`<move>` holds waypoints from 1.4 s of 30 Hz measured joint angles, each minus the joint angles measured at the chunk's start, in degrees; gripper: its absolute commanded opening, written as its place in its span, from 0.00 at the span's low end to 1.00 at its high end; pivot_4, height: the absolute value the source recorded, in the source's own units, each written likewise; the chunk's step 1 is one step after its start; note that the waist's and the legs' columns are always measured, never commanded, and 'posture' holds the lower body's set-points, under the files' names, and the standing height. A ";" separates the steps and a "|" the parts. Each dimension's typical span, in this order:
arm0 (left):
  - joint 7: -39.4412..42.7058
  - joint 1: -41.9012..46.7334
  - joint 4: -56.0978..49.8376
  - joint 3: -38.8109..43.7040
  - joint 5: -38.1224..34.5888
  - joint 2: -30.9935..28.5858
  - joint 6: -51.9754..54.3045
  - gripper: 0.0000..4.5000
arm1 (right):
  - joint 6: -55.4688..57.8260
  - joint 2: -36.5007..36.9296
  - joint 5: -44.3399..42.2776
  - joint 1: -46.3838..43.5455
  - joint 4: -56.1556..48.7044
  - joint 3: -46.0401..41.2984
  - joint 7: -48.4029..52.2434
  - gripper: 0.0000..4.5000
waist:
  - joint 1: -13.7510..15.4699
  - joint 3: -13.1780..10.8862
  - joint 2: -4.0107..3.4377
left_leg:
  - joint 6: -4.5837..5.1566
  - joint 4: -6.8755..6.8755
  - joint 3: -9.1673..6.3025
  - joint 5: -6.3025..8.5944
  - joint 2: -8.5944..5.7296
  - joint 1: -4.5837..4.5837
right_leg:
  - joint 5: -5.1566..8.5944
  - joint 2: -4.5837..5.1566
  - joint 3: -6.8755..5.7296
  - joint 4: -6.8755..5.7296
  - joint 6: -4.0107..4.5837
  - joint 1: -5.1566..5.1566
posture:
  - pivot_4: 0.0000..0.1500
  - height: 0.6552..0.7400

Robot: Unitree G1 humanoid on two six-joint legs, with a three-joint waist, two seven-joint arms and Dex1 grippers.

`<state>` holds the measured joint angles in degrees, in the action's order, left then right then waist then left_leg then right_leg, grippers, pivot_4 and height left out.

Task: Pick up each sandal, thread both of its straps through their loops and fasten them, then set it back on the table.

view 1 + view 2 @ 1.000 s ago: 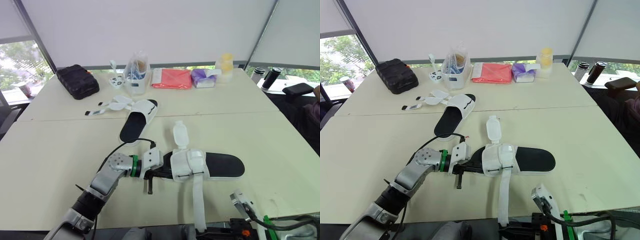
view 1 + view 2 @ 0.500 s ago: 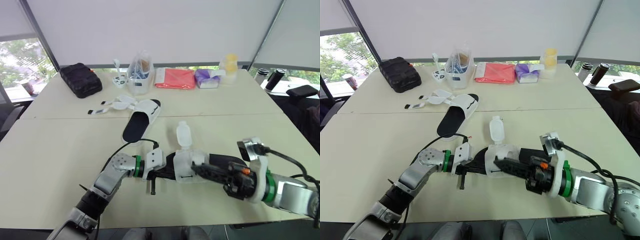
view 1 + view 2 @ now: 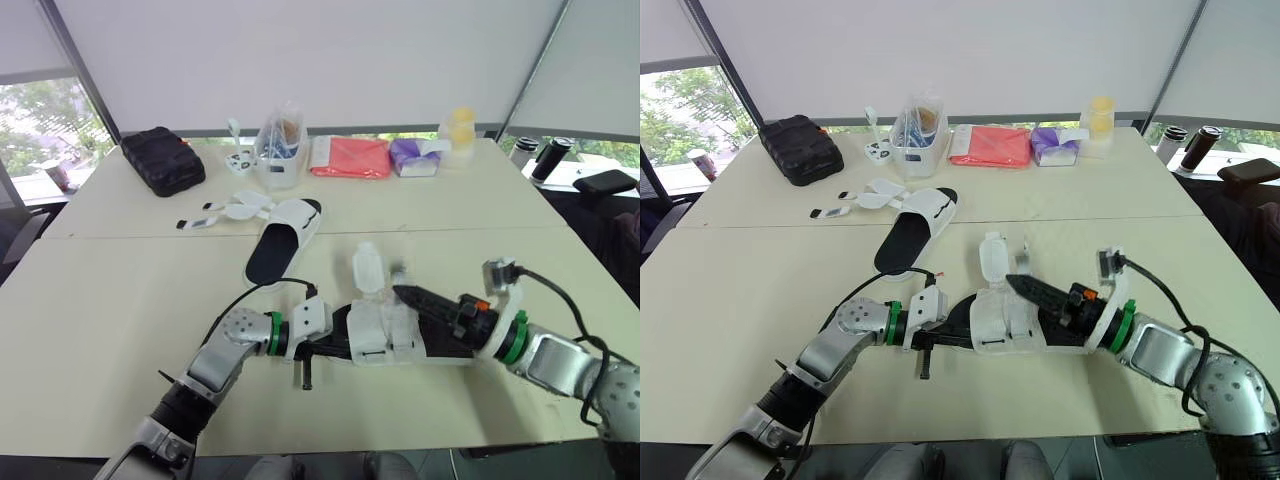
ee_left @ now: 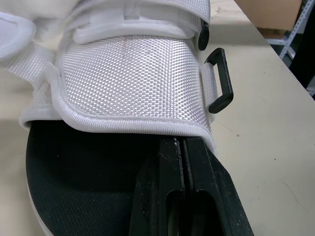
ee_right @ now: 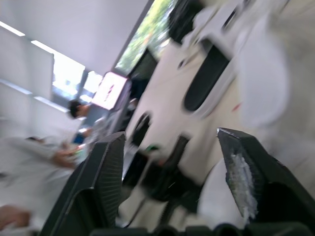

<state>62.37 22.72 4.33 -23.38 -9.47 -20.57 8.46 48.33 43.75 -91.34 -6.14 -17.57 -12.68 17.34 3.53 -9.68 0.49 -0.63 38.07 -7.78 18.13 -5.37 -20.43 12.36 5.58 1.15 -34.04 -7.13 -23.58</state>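
The near sandal [image 3: 440, 335], black-soled with a white upper [image 3: 380, 332], lies near the table's front edge. One white strap [image 3: 367, 268] sticks up on its far side. My left gripper [image 3: 322, 348] is shut, its fingertips [image 4: 182, 147] resting on the black insole and tucked under the upper's rim, next to a black buckle loop [image 4: 219, 81]. My right gripper [image 3: 402, 293] hovers over the upper from the right, its fingers [image 5: 106, 182] spread open with nothing between them. A second sandal [image 3: 282, 235] lies farther back, with its straps [image 3: 222, 212] loose.
Along the table's back stand a black case [image 3: 160, 160], a clear container [image 3: 275, 150], a red package [image 3: 348, 157], a purple tissue pack [image 3: 412, 157] and a yellow cup stack [image 3: 455, 130]. Dark bottles [image 3: 545, 155] stand at the far right.
My right arm came up from below the front edge and over the near sandal, then opened. The long strap that hung over the table edge now lies folded on the upper. The left arm held still.
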 measured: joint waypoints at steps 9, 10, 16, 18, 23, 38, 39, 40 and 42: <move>-0.02 0.05 0.06 0.00 -0.01 0.02 -0.04 0.00 | -2.23 4.38 18.63 -8.12 2.82 1.35 5.40 0.64 | -0.04 0.01 -0.06 | 0.00 0.00 0.04 0.00 -0.02 0.01 | 0.00 0.00 0.00 -0.01 0.00 0.00 | 1.00 1.00; -0.01 0.03 0.09 -0.01 -0.01 -0.02 -0.03 0.00 | -3.07 6.19 23.99 -9.58 3.65 4.12 6.71 0.64 | -0.14 0.02 -0.07 | 0.00 0.00 0.07 0.00 -0.02 0.03 | 0.00 0.00 0.01 -0.02 0.00 0.00 | 1.00 1.00; 0.09 0.04 0.17 0.00 -0.02 0.03 -0.04 0.00 | -0.86 7.05 39.12 -17.70 13.95 14.44 16.45 0.64 | -0.52 0.01 -0.07 | 0.00 0.00 0.03 -0.01 -0.02 -0.01 | 0.00 0.02 0.00 -0.01 0.00 -0.01 | 1.00 1.00; 0.08 0.10 0.23 0.00 -0.01 0.07 -0.04 0.00 | 0.92 5.57 40.31 -20.43 17.43 15.10 19.14 0.64 | -0.60 0.00 -0.10 | 0.00 0.00 0.03 -0.01 -0.07 -0.02 | -0.01 0.05 0.02 -0.01 0.00 -0.01 | 1.00 1.00; -0.08 -0.19 -0.04 0.09 -0.01 0.05 -0.03 0.00 | 6.38 2.66 41.81 -26.78 24.44 15.14 23.34 0.59 | -0.71 0.00 -0.11 | 0.00 0.00 -0.02 -0.01 -0.08 -0.02 | -0.01 0.05 0.00 -0.01 0.01 -0.01 | 1.00 1.00; -1.31 -1.49 -1.26 0.66 -0.01 0.04 0.18 0.00 | 14.58 -1.38 43.58 -30.03 29.23 9.00 28.57 0.01 | -1.12 0.00 -0.19 | 0.00 0.00 -0.02 -0.01 -0.14 -0.07 | -0.02 0.10 0.02 -0.05 0.00 -0.09 | 1.00 1.00; -1.31 -1.50 -1.27 0.66 -0.01 0.04 0.19 0.00 | 15.40 -1.60 41.93 -30.03 28.64 6.97 29.17 0.01 | -1.12 0.00 -0.19 | 0.00 0.00 -0.03 -0.01 -0.14 -0.08 | -0.02 0.10 0.02 -0.05 0.00 -0.09 | 1.00 1.00; -1.31 -1.49 -1.25 0.66 -0.01 0.04 0.19 0.00 | 16.27 -1.91 40.08 -30.03 27.96 4.77 29.63 0.01 | -1.13 0.00 -0.19 | 0.00 0.00 -0.03 -0.01 -0.14 -0.08 | -0.03 0.10 0.02 -0.05 0.00 -0.09 | 1.00 1.00; -1.31 -1.46 -1.15 0.67 -0.01 0.05 0.18 0.00 | 17.95 -2.27 37.13 -30.03 26.33 1.44 29.96 0.01 | -1.16 0.00 -0.20 | 0.00 0.00 -0.03 -0.01 -0.13 -0.06 | -0.03 0.10 0.02 -0.05 0.00 -0.07 | 1.00 1.00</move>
<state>61.07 21.26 3.18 -22.70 -9.48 -20.52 8.64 66.27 41.48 -54.21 -36.17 8.77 -11.23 47.30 2.37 -9.68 0.29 -0.63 38.07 -7.81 18.12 -5.51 -20.49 12.33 5.68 1.16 -34.08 -7.13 -23.65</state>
